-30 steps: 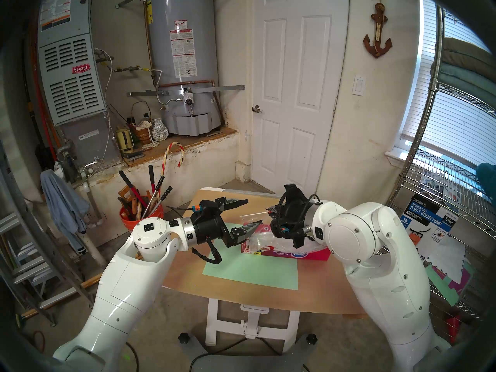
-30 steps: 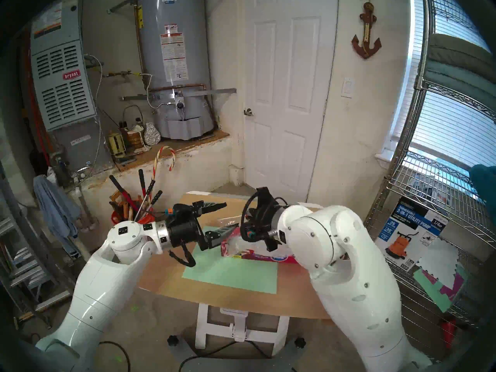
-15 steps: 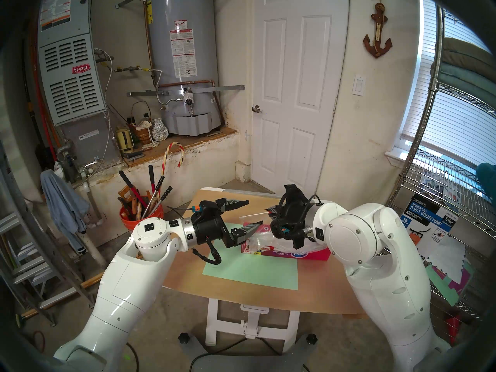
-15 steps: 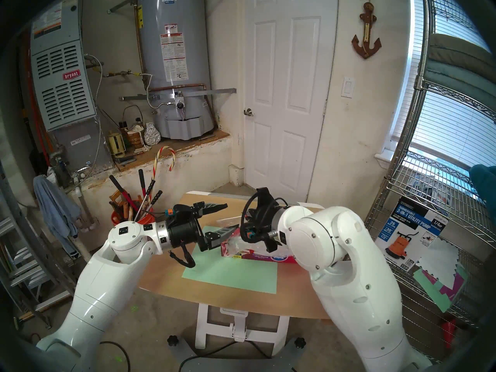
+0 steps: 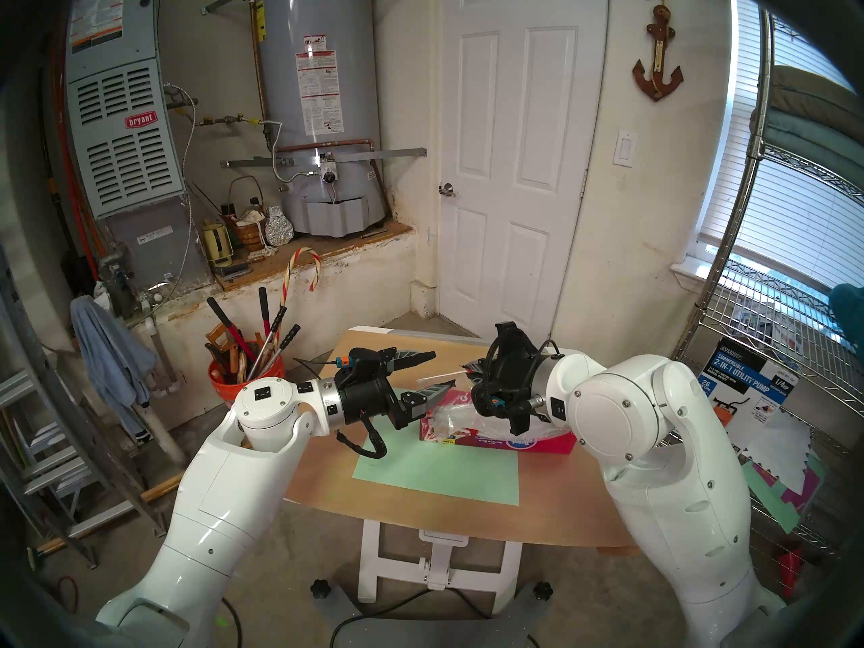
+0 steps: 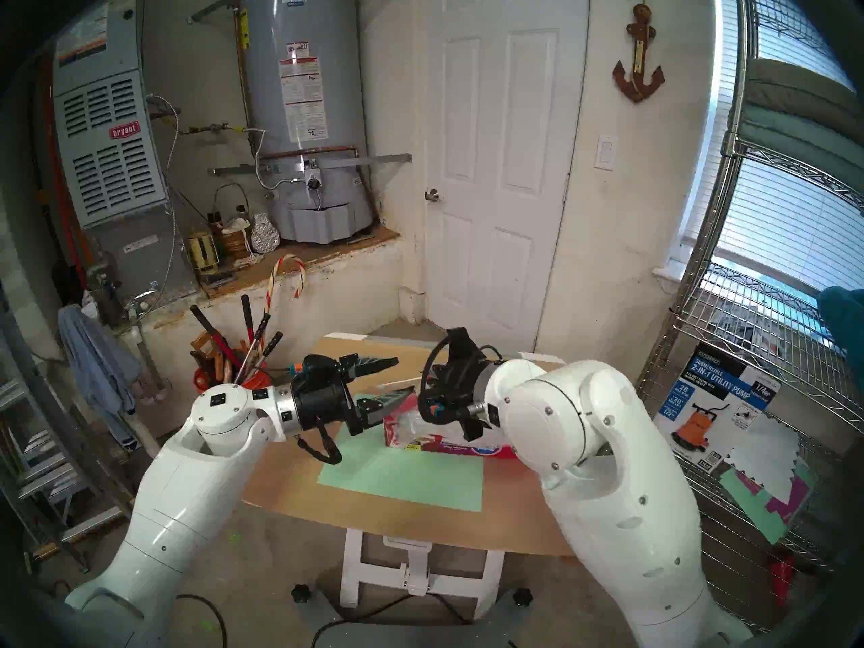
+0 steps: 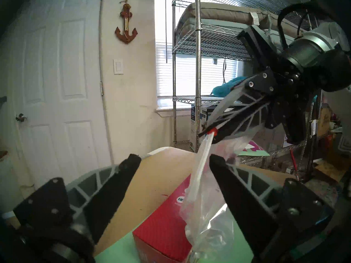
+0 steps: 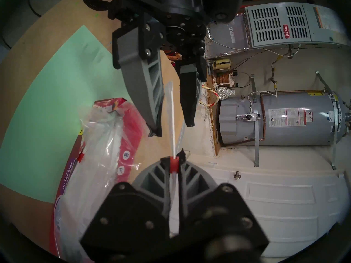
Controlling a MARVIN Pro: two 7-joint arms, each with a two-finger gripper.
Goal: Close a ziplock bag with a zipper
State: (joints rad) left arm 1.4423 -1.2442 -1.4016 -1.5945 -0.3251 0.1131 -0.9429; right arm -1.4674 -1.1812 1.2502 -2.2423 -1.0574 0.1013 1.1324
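The right gripper (image 8: 173, 163) pinches the red slider on the zipper (image 8: 172, 120). The ziplock bag (image 7: 203, 215) hangs over the red box (image 7: 161, 236). The left gripper (image 7: 174, 160) is open around the strip, maybe not touching. If it grabs badly, the bag may bunch up.

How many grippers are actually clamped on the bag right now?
1. The right gripper is shut on the zipper at its red slider; the left gripper is open, straddling the ziplock bag's white strip.

Right gripper (image 5: 469, 373) fingers mostly hidden behind own wrist, head views.
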